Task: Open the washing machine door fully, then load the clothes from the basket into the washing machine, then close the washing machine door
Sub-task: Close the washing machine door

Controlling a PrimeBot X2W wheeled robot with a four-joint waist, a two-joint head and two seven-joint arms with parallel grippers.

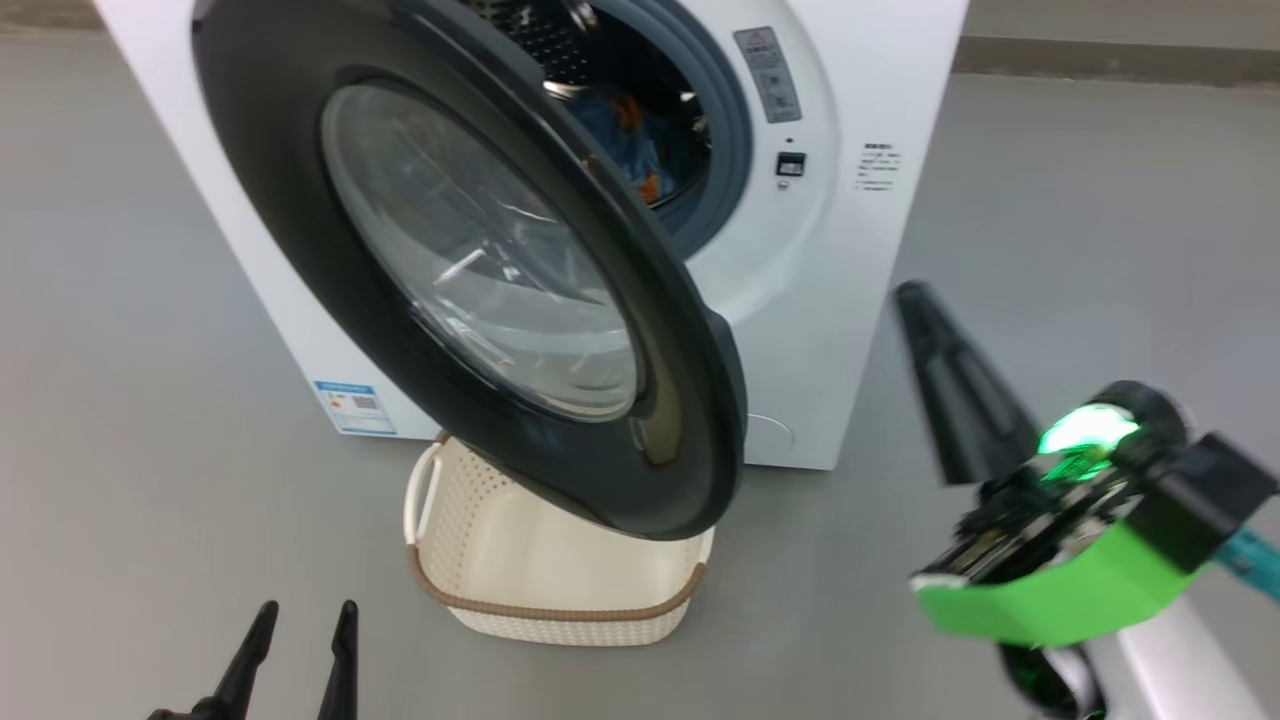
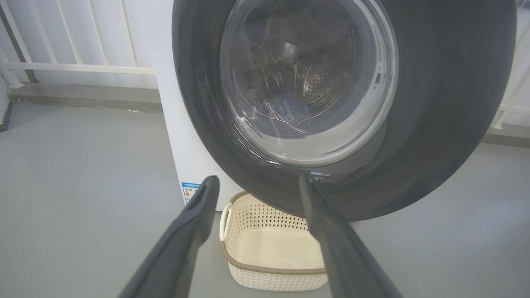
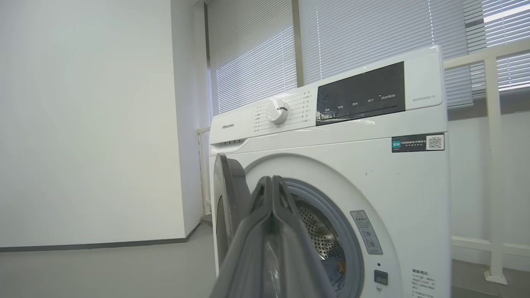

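Loading looks done: clothes (image 1: pixel 625 140) lie inside the washer (image 1: pixel 870 120). The basket (image 1: pixel 560 600), on the floor (image 1: pixel 150 400) under the door (image 1: pixel 480 280), looks empty.

Door half open, so closing is the step in hand.

Right gripper (image 1: pixel 915 300): fingers together, empty, clear of the door's free edge. Left gripper (image 1: pixel 305 625): fingers apart, idle.

Next: push the door's outer face until it latches.

Left gripper (image 1: pixel 308 612) and right gripper (image 1: pixel 912 297) have long, tapered black fingers. The right wrist carries a green band (image 1: pixel 1050 600), glowing light (image 1: pixel 1085 432) and white forearm (image 1: pixel 1170 660).

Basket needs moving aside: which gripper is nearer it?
Left. The left gripper is held level in front of the door, higher than the basket; the right gripper is raised off to its right.
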